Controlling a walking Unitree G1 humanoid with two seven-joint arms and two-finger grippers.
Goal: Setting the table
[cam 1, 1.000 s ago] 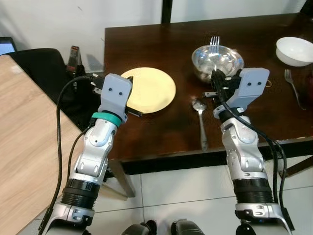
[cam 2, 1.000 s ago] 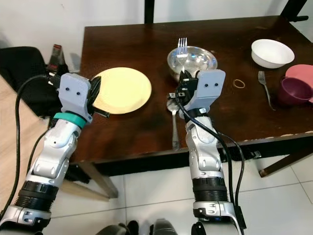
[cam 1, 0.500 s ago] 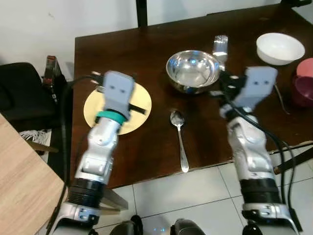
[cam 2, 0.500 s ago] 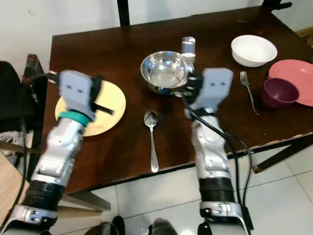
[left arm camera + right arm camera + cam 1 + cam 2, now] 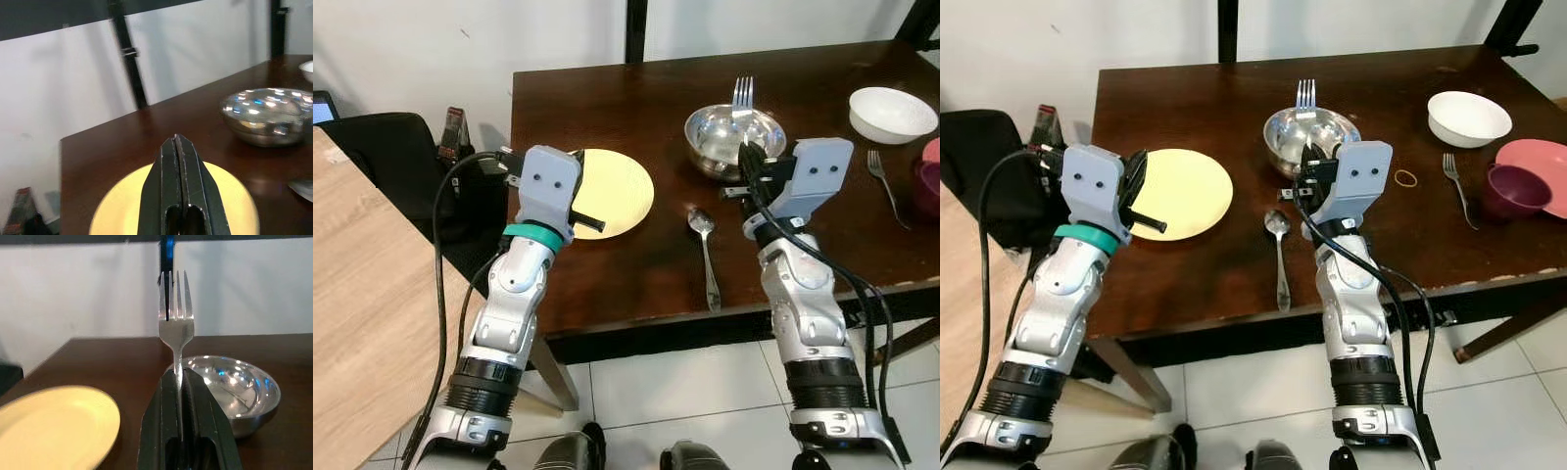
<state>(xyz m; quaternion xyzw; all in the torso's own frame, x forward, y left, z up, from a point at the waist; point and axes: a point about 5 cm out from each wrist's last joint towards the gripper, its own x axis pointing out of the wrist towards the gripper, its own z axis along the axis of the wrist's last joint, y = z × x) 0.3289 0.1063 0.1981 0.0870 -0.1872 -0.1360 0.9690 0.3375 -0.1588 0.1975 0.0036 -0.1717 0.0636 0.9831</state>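
A yellow plate (image 5: 617, 191) lies on the dark wooden table (image 5: 607, 108), at the near left. My left gripper (image 5: 177, 143) is shut and empty, hovering over the plate's near left edge. My right gripper (image 5: 179, 378) is shut on a fork (image 5: 175, 328), held upright with its tines up in front of a steel bowl (image 5: 734, 137). A spoon (image 5: 706, 257) lies on the table between the plate and my right arm.
At the far right are a white bowl (image 5: 1469, 117), a second fork (image 5: 1456, 186), a pink plate (image 5: 1540, 159) and a purple cup (image 5: 1514, 189). A rubber ring (image 5: 1405, 178) lies by the right wrist. A black chair (image 5: 401, 142) and light wooden top (image 5: 362, 294) stand left.
The head camera swung right and back, so the whole scene shifted. Both arms keep about the same pose, and the fork stays in my right gripper by the steel bowl.
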